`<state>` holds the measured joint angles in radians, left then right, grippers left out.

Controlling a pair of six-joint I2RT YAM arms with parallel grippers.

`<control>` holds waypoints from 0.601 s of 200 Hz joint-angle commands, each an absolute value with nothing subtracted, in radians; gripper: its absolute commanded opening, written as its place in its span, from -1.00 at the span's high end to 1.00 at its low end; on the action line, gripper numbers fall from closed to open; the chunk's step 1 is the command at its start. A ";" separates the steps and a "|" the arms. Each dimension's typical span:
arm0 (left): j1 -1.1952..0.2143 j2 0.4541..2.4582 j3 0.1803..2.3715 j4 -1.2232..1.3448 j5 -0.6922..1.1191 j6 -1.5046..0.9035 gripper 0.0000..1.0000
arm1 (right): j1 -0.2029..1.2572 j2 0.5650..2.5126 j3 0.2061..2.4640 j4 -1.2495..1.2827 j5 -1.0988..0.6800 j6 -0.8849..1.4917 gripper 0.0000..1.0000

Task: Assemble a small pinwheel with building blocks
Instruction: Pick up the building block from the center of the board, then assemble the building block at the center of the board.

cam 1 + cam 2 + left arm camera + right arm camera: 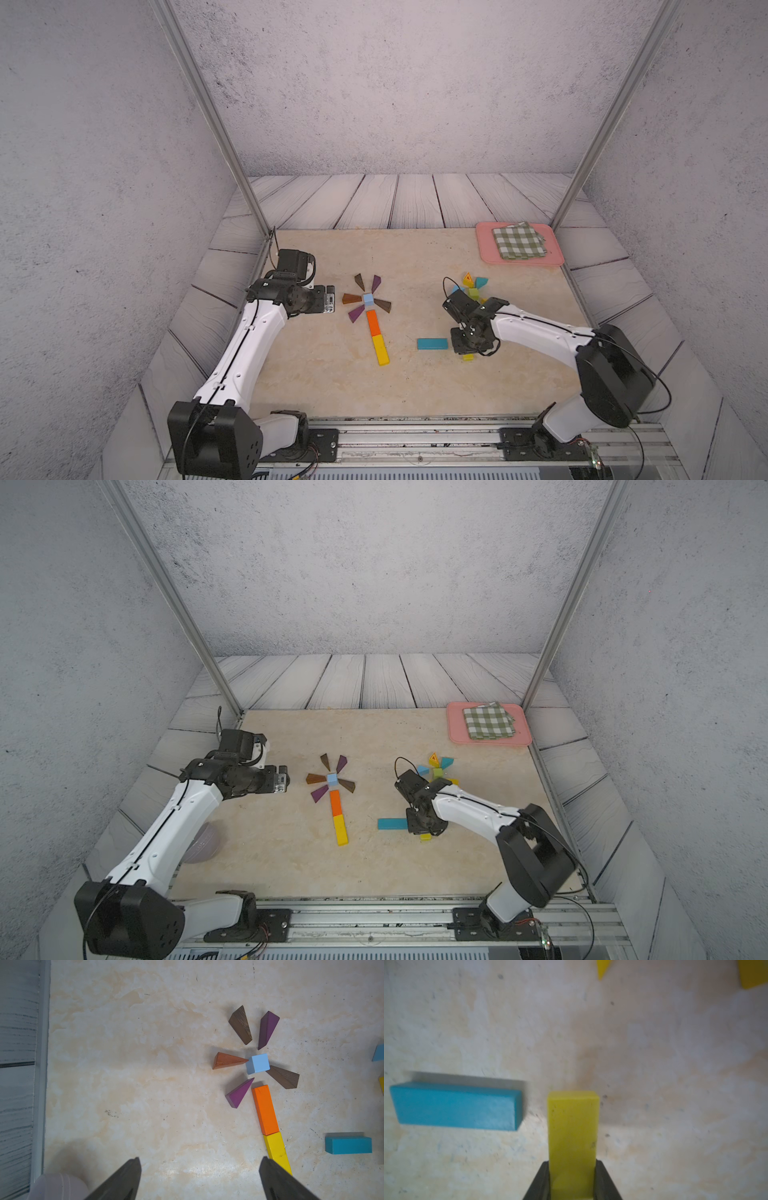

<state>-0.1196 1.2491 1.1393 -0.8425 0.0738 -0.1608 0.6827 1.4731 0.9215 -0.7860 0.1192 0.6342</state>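
Lying in pink tray [484,246]: checked cloth [518,241]; right jaws clamp yellow bar [573,1126].

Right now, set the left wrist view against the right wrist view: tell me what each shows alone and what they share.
Left wrist only: the open left pincer, the light-blue cube with brown wedges and purple wedges around it, the orange bar and the stem's yellow bar. Right wrist only: the right pincer closed on a second yellow bar. Both: the teal bar on the marbled tabletop.
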 commanded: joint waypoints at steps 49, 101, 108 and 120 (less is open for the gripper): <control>-0.107 1.238 1.124 -0.858 0.063 -0.153 -0.92 | 0.499 1.472 0.882 -0.728 0.061 0.529 0.80; -0.106 1.241 1.124 -0.859 0.057 -0.153 -0.92 | 0.463 1.630 0.953 -0.676 0.140 0.516 0.79; -0.106 1.244 1.124 -0.859 0.059 -0.153 -0.92 | 0.460 1.642 0.959 -0.660 0.135 0.510 0.80; -0.106 1.243 1.125 -0.859 0.059 -0.152 -0.92 | 0.454 1.669 0.970 -0.641 0.137 0.501 0.80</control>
<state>-0.1181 1.2491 1.1336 -0.8433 0.0700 -0.1608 0.4667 1.6142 0.9398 -0.6819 0.1059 0.5301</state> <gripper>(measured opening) 0.961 0.331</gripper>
